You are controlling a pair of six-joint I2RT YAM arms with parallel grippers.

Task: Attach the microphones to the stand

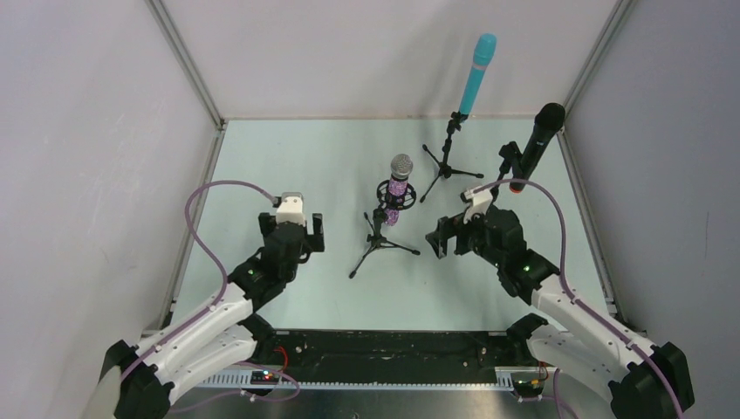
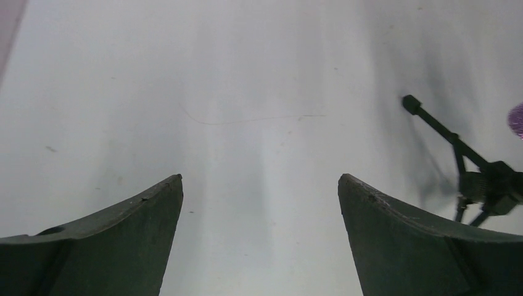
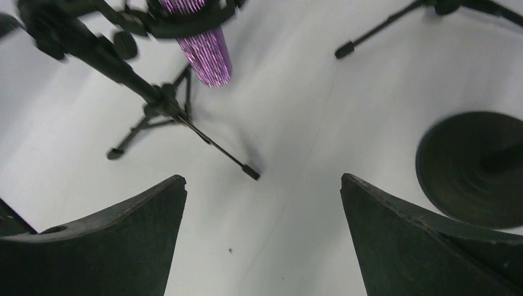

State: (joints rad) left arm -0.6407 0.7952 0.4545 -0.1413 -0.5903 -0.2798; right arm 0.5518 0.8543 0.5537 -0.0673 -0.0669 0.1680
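Jaws on both sides gape empty; only the overhead view shows the blue microphone [image 1: 476, 77].

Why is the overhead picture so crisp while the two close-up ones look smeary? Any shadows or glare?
Top view: crisp, evenly lit, only faint shadows on the table. Left wrist view: the tripod stand at the right edge is soft, a smeared shadow behind it. Right wrist view: the purple microphone, that stand and the round black base are blurred, perhaps by motion.
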